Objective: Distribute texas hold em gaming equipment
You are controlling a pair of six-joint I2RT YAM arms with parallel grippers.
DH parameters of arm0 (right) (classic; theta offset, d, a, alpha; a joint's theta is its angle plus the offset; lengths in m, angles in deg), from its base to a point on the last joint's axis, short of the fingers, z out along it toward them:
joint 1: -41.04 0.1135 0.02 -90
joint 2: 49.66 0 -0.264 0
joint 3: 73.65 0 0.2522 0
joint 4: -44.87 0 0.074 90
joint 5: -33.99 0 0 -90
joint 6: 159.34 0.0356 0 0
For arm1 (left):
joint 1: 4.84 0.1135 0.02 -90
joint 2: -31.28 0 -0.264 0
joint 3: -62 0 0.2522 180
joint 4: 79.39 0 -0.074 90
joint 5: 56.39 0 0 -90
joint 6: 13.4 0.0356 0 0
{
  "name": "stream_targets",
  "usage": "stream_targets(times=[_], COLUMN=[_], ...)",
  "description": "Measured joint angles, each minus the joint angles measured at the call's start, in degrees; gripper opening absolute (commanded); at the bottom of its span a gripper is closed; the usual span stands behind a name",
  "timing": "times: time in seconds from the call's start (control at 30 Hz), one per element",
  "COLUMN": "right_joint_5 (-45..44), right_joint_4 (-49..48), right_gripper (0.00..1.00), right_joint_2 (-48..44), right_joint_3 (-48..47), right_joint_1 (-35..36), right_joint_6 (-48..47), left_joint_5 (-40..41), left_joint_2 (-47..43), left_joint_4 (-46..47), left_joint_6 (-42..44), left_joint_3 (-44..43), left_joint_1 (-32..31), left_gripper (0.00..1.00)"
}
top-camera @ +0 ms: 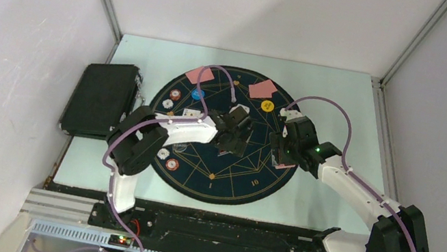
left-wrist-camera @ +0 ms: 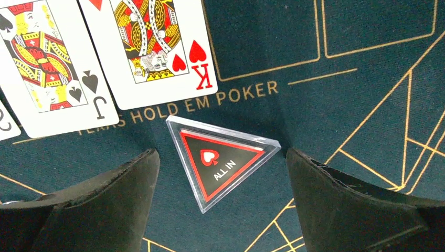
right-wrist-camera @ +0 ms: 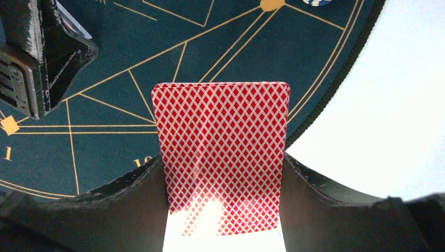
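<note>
- At the left of the dark round mat (top-camera: 217, 184), some small poker chips (top-camera: 174, 95) lie close beside the left arm (top-camera: 182, 129). If this arm swings sideways, I think it could push them out of place.
- The left gripper (left-wrist-camera: 221, 157) is spread wide with nothing in it. It hangs low over the red "ALL IN" triangular token (left-wrist-camera: 218, 160), which lies flat on the mat between the two fingers. The token is thin with slanted sides, so closing fingers may slide over it or flick it away.
- Just beyond the token, the jack of spades (left-wrist-camera: 47, 68) and the king of hearts (left-wrist-camera: 157, 47) lie face up. A token pushed forward could shift them.
- The right gripper (right-wrist-camera: 221, 160) is clamped on a stack of red-backed playing cards (right-wrist-camera: 223, 136), held by the long edges above the right edge of the mat. Only the squeeze keeps them, so they may bow, or some may slip out onto the white table (right-wrist-camera: 378, 105).
</note>
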Motion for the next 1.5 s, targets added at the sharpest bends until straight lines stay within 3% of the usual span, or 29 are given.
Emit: stream_targets(times=[0.8, 1.5], right_joint_5=[0.1, 0.0], right_joint_4=[0.0, 0.0], right_gripper=[0.00, 0.00], right_joint_2=[0.7, 0.8], right_joint_3=[0.0, 0.0], right_joint_1=[0.0, 0.0], right_joint_6=[-0.3, -0.4], left_joint_5=[3.8, 5.2], left_joint_2=[3.0, 3.1], left_joint_4=[-2.7, -2.7], left_joint_6=[-8.6, -10.5], left_joint_3=[-3.8, -3.9], left_joint_1=[-0.4, -2.0], left_gripper=[0.81, 0.40])
